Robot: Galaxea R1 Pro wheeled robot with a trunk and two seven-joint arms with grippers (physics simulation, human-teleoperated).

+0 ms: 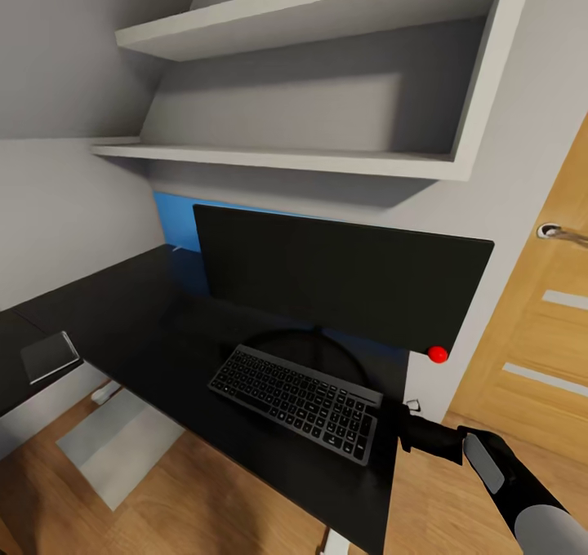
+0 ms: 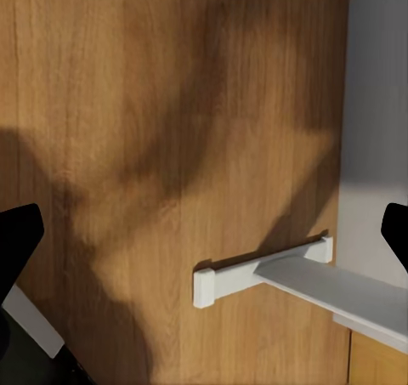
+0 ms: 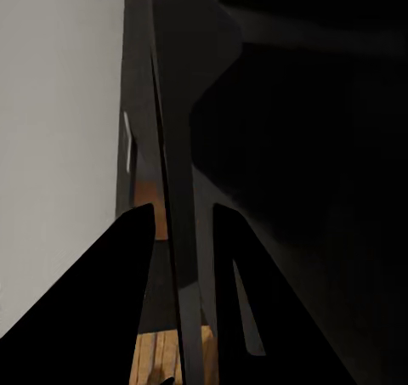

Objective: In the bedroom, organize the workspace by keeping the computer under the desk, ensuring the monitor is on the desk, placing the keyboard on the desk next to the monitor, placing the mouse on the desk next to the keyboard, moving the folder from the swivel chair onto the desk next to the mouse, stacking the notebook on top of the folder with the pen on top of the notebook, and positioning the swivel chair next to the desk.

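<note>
We see the right arm reaching in from the lower right, its right gripper at the desk's right edge beside the keyboard. In the right wrist view, its 2 fingers straddle a thin dark panel edge, seemingly clamping it, though we cannot tell what it is. The monitor stands behind the keyboard. The left gripper hangs spread wide over the wood floor.

glossy black desk carries the monitor, the keyboard before it, and a notebook
</note>
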